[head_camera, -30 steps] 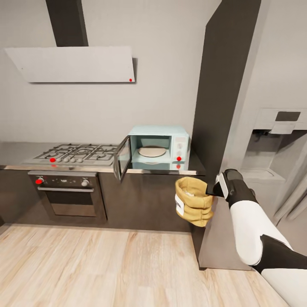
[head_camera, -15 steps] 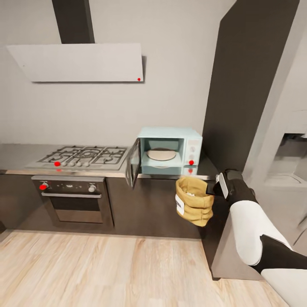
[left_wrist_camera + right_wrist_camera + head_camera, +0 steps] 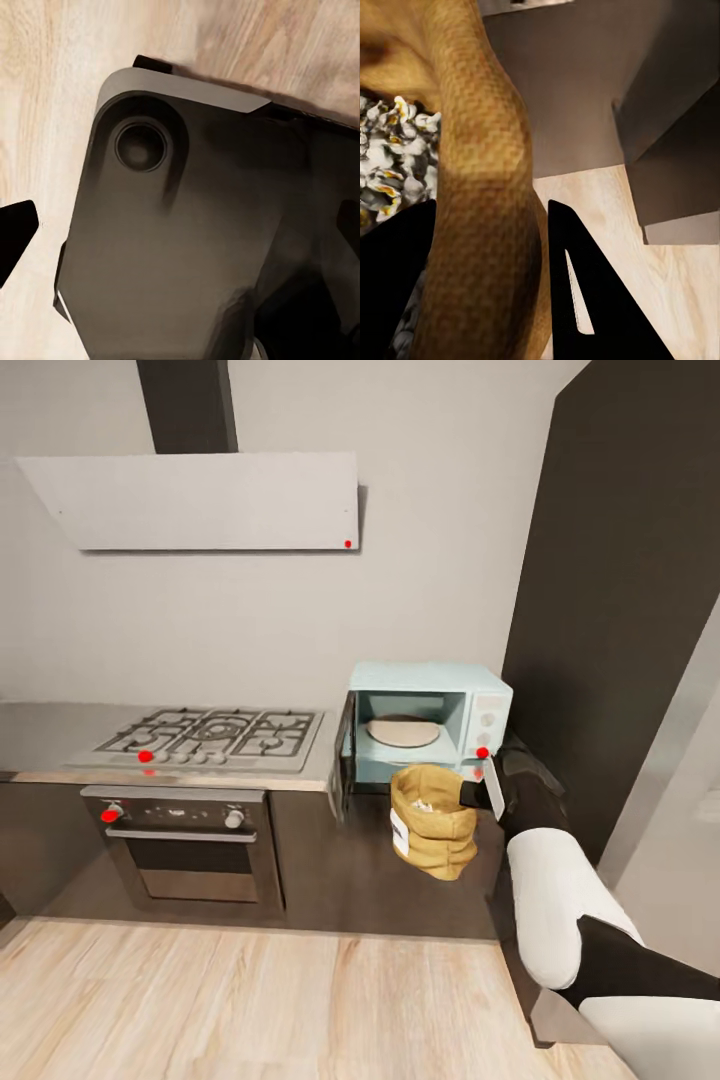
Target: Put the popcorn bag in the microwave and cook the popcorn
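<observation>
We see the right gripper [image 3: 478, 792] clamped on the rolled rim of the popcorn bag [image 3: 431, 834], one finger [image 3: 592, 300] outside the wall, the other inside beside the pale kernels [image 3: 394, 161]. The bag hangs upright just before the microwave [image 3: 430, 720] (door swung open), below the countertop [image 3: 40, 730] edge. The left gripper's finger state we cannot tell.

No text, brand or number can be read. The popcorn bag [image 3: 433, 833] carries a white label patch with a dark mark on it, too small and blurred to make out. The microwave [image 3: 428, 722] panel markings are likewise illegible.
</observation>
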Robot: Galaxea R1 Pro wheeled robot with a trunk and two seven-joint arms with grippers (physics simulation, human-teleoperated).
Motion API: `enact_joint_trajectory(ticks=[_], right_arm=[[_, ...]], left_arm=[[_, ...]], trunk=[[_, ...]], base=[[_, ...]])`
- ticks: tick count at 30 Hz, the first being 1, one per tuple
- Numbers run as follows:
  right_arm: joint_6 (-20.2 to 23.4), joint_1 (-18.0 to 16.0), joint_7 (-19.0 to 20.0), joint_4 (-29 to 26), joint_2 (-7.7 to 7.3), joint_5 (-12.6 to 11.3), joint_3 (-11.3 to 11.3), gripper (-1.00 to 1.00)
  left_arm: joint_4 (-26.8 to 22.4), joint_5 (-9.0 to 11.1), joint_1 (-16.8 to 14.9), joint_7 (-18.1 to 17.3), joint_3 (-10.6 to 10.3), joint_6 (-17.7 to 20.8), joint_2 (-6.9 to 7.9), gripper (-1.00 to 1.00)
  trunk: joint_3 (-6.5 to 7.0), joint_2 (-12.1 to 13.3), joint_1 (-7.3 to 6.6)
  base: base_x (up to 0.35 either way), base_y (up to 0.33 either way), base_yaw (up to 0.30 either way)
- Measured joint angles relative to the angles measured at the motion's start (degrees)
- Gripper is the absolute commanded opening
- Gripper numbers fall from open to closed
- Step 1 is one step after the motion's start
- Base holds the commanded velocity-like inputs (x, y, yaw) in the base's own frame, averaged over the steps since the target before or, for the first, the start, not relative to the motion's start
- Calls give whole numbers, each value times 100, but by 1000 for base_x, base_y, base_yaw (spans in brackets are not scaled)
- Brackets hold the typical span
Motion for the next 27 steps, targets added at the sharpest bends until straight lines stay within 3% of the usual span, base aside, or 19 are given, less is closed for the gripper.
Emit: enact_joint_trajectory(ticks=[7, 11, 14, 27], right_arm=[[1, -98, -26, -117, -118, 27, -12, -100], [1, -32, -29, -52, -40, 71, -6, -100], [1, 6, -27, 45, -119, 117, -3, -100], [2, 8, -26, 18, -149, 133, 8, -100]], left_arm=[[-2, 1, 0, -2, 0, -8, 8, 100], [-5, 0, 0, -2, 0, -8, 16, 100], [-6, 0, 0, -2, 0, -8, 9, 100], [-6, 0, 0, -2, 0, -6, -1, 100]], trunk=[[0, 0, 2], [0, 0, 3], [0, 0, 3], [0, 0, 3]], base=[[95, 93, 0], [0, 0, 0], [0, 0, 0], [0, 0, 0]])
